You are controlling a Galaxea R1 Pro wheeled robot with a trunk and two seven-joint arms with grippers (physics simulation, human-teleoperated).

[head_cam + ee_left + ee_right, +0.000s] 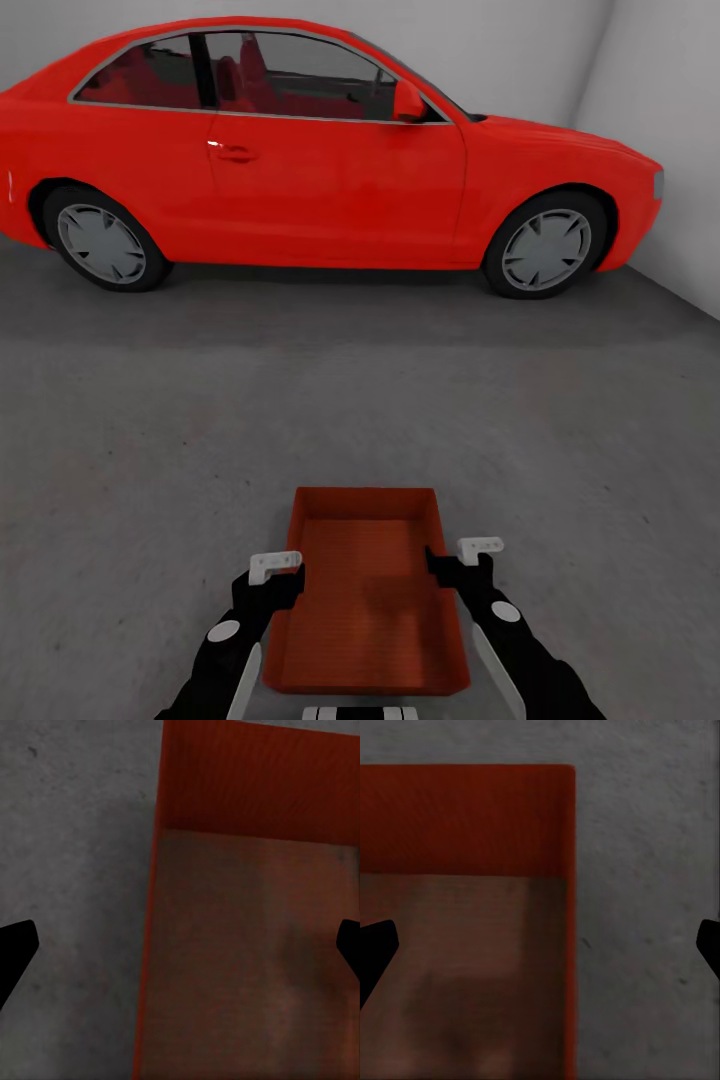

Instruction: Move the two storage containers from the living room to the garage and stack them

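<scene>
One rust-red open-top storage container [365,600] lies on the dark grey garage floor [150,480], just in front of me. My left gripper [278,578] stands open over its left wall, one finger outside and one over the inside. In the left wrist view that gripper [180,949] straddles the container's wall [150,945]. My right gripper [462,562] is open over the right wall in the same way. The right wrist view shows it [540,949] spanning the container's wall [571,945]. Neither gripper holds anything.
A red coupe car [320,160] stands side-on across the far part of the garage. White walls [660,90] close the back and right. Bare concrete stretches between the car and the container.
</scene>
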